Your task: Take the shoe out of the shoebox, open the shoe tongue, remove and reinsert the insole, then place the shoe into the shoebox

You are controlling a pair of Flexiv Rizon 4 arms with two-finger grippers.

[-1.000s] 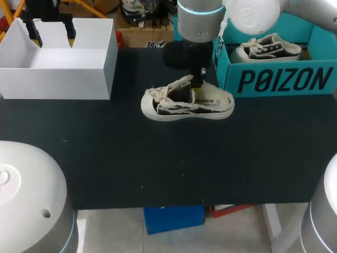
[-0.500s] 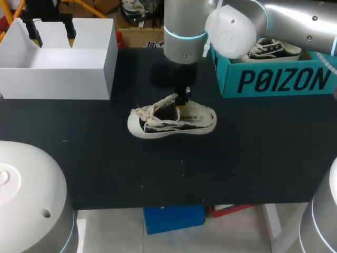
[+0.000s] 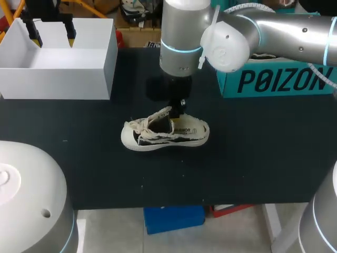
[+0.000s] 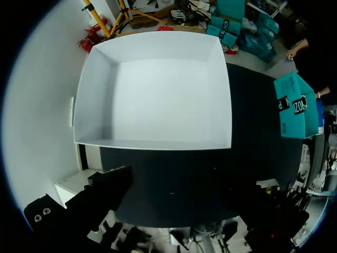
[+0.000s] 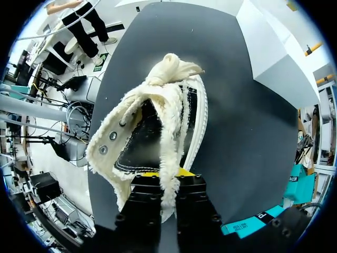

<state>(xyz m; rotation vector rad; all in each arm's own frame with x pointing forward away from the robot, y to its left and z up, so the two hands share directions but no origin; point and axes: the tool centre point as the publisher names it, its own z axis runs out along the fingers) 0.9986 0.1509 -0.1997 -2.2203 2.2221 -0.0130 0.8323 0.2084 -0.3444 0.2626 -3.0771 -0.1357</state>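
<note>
A cream and black sneaker point(image 3: 163, 134) with frayed edges is held sole down above the middle of the black table point(image 3: 253, 158), toe pointing left. My right gripper point(image 3: 178, 112) comes down from above and is shut on the shoe's side wall. In the right wrist view the frayed collar of the shoe point(image 5: 158, 121) runs between the two closed fingers of the gripper point(image 5: 162, 176). The teal shoebox point(image 3: 279, 79) stands at the back right, partly hidden by my right arm. My left gripper point(image 3: 52, 38) hangs open over the white box point(image 3: 58, 79), holding nothing.
The white box point(image 4: 158, 89) at the back left is open-topped, with nothing showing inside it. The teal shoebox point(image 4: 295, 105) sits beyond it at the table's far side. Bare black table surrounds the shoe in front and to both sides.
My right arm has carried the shoe leftward and toward the table's front, away from the teal shoebox. The left arm has not moved.
</note>
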